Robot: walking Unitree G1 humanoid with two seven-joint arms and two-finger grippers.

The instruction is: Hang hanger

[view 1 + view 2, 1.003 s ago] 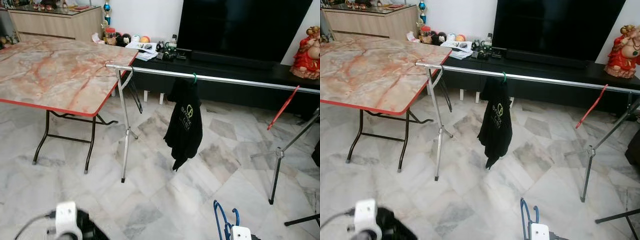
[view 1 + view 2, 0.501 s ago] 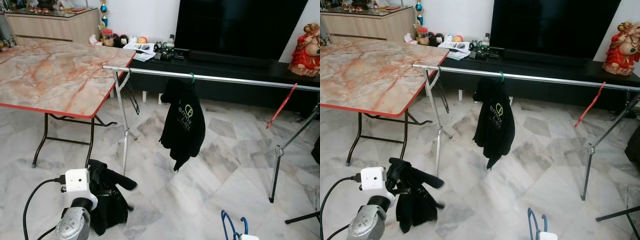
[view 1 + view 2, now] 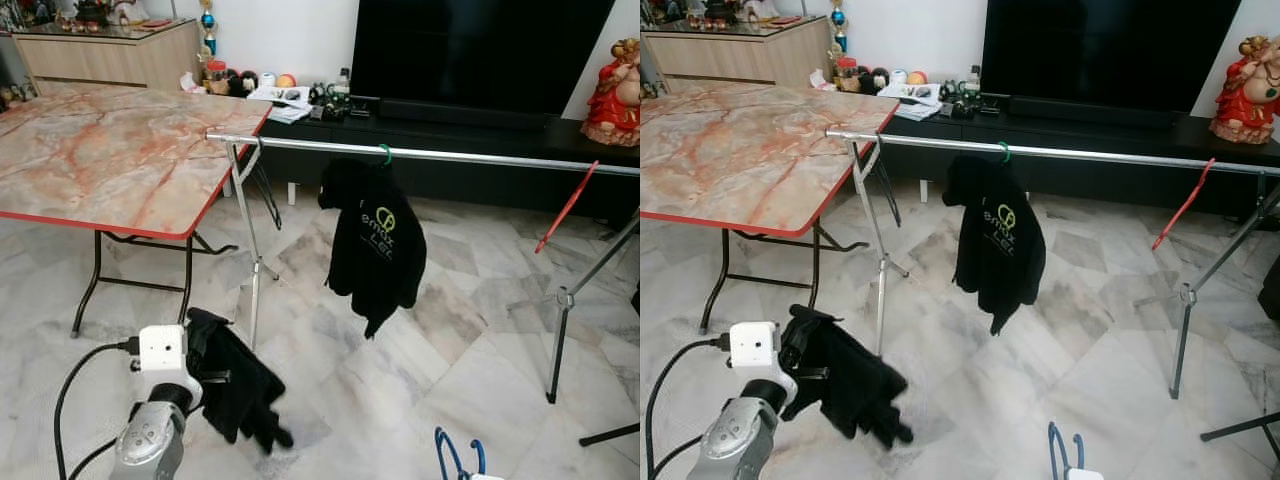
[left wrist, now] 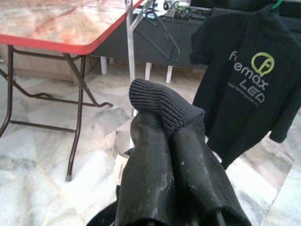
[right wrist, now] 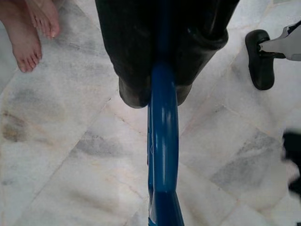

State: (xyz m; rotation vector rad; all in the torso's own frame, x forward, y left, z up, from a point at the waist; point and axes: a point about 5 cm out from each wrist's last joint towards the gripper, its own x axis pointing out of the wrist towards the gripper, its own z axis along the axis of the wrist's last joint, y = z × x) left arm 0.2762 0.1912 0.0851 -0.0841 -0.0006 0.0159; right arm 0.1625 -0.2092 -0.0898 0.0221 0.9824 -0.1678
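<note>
A: Item one, the left tool (image 4: pixel 174 155): clenched on a dark garment (image 3: pixel 240 385), held low over the floor in front of the rail (image 3: pixel 420 155).

B: And the hanger?

A: Item two, blue hanger (image 5: pixel 162 141): gripped between the fingers of the right tool (image 5: pixel 162 89), low at the robot's right side. Its hook (image 3: pixel 455 455) pokes up at the bottom edge of the head view, well apart from the rail.

B: Risks?

A: Likely three. The garment hangs limp and bunched, so it could slide out of the left tool or drag on the floor. The hanger has a long way to rise, and its hook could knock the rail instead of catching over it. The black shirt (image 3: pixel 375 240) already hanging there crowds the middle, so the hook wants a free stretch beside it.

B: Surroundings?

A: Floor (image 3: pixel 480 340): polished grey-white marble tiles, probably slippery for anything dropped. Counter (image 3: pixel 110 150): marble-look folding top with a red edge, left of the rail's stand. Red hanger (image 3: pixel 565 205) at the rail's far right. Dark television (image 3: pixel 480 50) on a low black unit behind, red figurine (image 3: pixel 615 85) beside it. A person's bare foot (image 5: pixel 26 35) stands on the tiles near the right tool; worth minding when the arm moves.
</note>
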